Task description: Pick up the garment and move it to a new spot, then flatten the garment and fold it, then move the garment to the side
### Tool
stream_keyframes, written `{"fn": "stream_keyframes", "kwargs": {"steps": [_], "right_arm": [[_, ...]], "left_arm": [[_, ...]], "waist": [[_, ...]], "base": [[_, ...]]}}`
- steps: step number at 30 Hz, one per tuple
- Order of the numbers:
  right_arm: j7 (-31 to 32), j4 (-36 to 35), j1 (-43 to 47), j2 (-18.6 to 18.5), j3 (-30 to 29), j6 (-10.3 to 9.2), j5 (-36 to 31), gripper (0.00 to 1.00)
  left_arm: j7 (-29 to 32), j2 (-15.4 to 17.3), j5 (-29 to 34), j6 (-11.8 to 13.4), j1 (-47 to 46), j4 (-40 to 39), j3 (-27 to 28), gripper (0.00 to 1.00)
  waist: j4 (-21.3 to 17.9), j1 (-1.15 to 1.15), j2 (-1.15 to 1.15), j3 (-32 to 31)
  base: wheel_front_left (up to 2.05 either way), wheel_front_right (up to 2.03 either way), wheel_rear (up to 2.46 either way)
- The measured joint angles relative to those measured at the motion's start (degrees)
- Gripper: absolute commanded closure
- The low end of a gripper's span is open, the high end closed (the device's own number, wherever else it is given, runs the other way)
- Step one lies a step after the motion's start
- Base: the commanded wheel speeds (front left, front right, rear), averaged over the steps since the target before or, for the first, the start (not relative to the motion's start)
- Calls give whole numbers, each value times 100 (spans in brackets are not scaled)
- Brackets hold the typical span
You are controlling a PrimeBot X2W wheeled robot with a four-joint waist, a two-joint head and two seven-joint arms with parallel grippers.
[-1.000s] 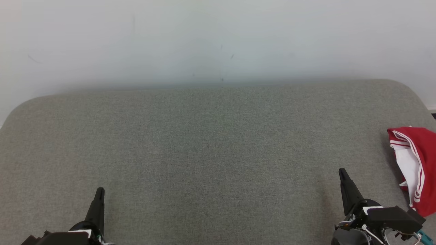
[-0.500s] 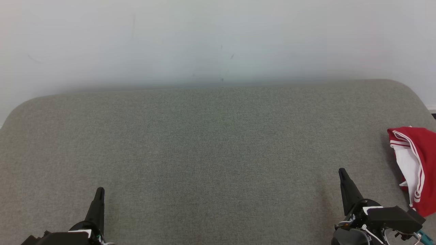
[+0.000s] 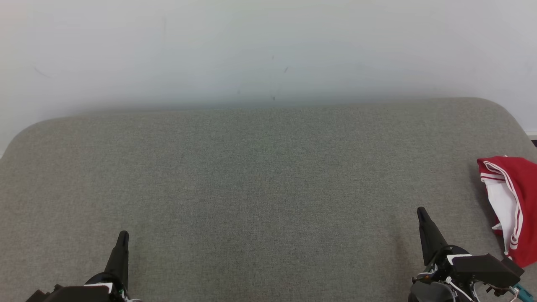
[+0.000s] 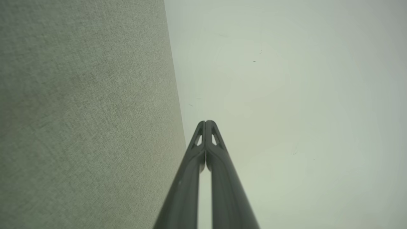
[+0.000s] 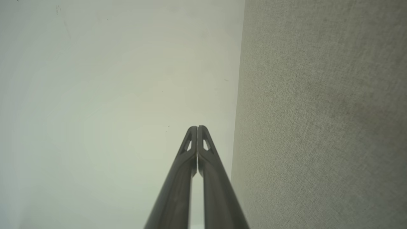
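You see nothing moved over the last second: the crumpled red-and-white garment (image 3: 509, 205) lies untouched at the grey fabric worktop's (image 3: 260, 188) far-right edge, both left gripper (image 3: 122, 235) and right gripper (image 3: 420, 212) fingers closed, empty.

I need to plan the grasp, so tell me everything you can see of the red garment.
The garment is red cloth with white panels and thin white stripes, lying bunched and folded over itself on the grey fabric surface at its far right, partly cut off by the picture's edge. Nothing grips it.
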Motion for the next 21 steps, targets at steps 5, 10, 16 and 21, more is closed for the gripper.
{"fn": "stream_keyframes", "kwargs": {"steps": [5, 10, 16, 21], "right_arm": [[0, 0, 0, 0, 0, 0, -1, 100], [0, 0, 0, 0, 0, 0, -1, 100], [0, 0, 0, 0, 0, 0, -1, 100], [0, 0, 0, 0, 1, 0, -1, 100]], "left_arm": [[0, 0, 0, 0, 0, 0, 0, 100], [0, 0, 0, 0, 0, -1, 0, 100], [0, 0, 0, 0, 0, -1, 0, 100], [0, 0, 0, 0, 0, -1, 0, 100]], "waist": [[0, 0, 0, 0], [0, 0, 0, 0], [0, 0, 0, 0], [0, 0, 0, 0]], "base": [[0, 0, 0], [0, 0, 0], [0, 0, 0], [0, 0, 0]]}}
